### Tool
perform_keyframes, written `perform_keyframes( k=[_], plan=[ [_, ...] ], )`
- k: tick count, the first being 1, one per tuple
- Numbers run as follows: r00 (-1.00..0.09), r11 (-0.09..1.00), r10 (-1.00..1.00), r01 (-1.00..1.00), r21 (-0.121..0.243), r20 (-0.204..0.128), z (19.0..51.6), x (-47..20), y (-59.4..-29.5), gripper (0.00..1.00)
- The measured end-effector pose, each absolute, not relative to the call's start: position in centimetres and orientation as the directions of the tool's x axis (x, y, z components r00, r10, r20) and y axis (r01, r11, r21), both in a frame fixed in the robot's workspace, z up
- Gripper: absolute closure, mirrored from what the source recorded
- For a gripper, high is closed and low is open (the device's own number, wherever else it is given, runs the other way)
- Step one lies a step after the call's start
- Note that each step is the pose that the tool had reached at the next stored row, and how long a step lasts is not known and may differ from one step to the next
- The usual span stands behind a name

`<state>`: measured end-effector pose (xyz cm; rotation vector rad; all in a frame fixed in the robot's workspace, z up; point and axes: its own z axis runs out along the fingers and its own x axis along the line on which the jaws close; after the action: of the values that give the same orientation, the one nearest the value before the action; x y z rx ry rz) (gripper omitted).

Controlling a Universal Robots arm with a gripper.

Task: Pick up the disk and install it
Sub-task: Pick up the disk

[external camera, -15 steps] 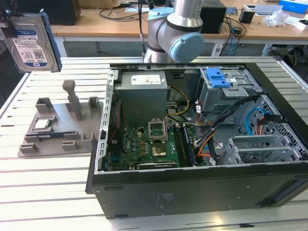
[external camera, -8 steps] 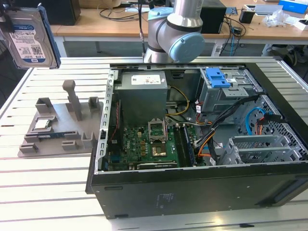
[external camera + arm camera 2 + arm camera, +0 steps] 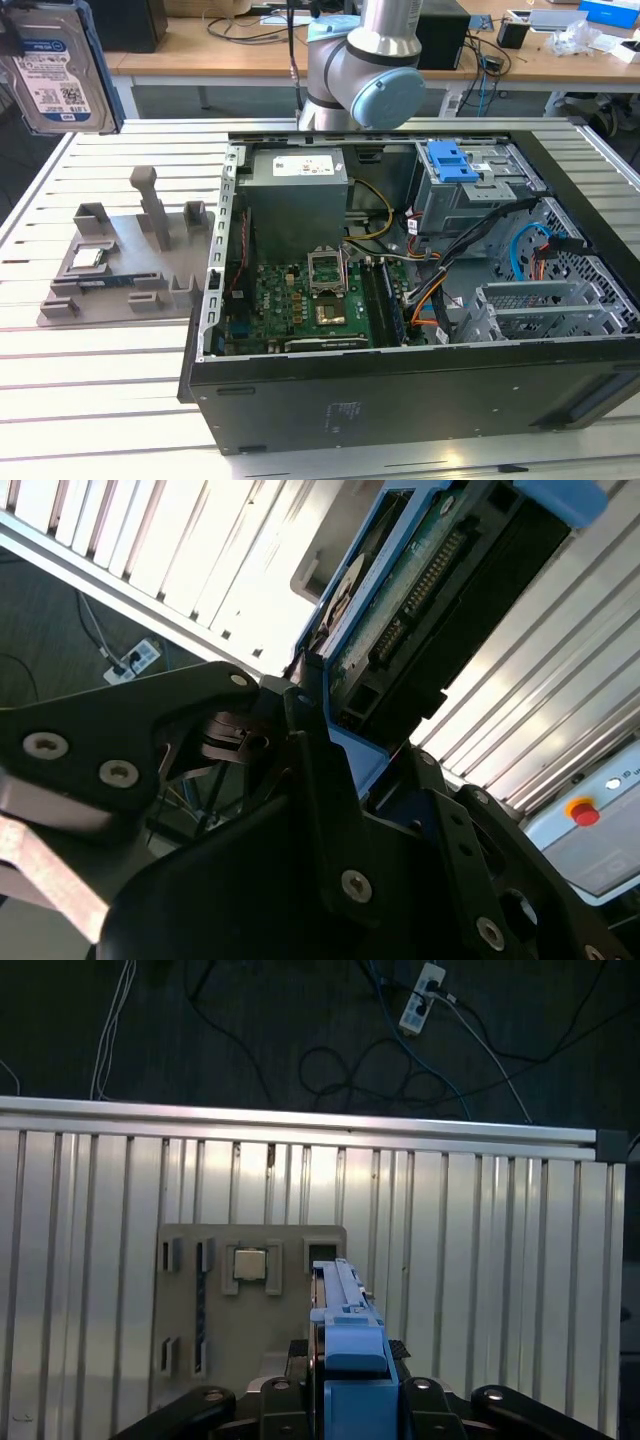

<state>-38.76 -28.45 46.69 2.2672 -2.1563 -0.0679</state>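
The disk (image 3: 55, 65), a silver hard drive with a white-and-blue label in a blue carrier bracket, hangs high at the exterior view's upper left, above the table and apart from the grey fixture (image 3: 120, 270). In both wrist views my gripper (image 3: 345, 1395) is shut on it. The first wrist view shows the disk (image 3: 345, 1335) edge-on, with its blue bracket between the black fingers. The second wrist view shows the disk's (image 3: 410, 600) circuit-board underside and connector, with the gripper (image 3: 335, 745) clamped on its lower end.
The open computer case (image 3: 400, 390) lies on the slatted aluminium table (image 3: 100, 400). Inside it, a grey drive cage with a blue latch (image 3: 455, 165) sits at the back right. A small square CPU chip (image 3: 85, 258) rests on the fixture. The arm's base (image 3: 365, 70) stands behind the case.
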Motion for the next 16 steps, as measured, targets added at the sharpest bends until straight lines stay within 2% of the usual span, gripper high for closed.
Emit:
perform_keyframes(
  k=[16],
  plan=[
    [0.05,-0.051,-0.998,-0.998,0.039,-0.023,49.9,-38.8,-28.4,0.63]
  ],
)
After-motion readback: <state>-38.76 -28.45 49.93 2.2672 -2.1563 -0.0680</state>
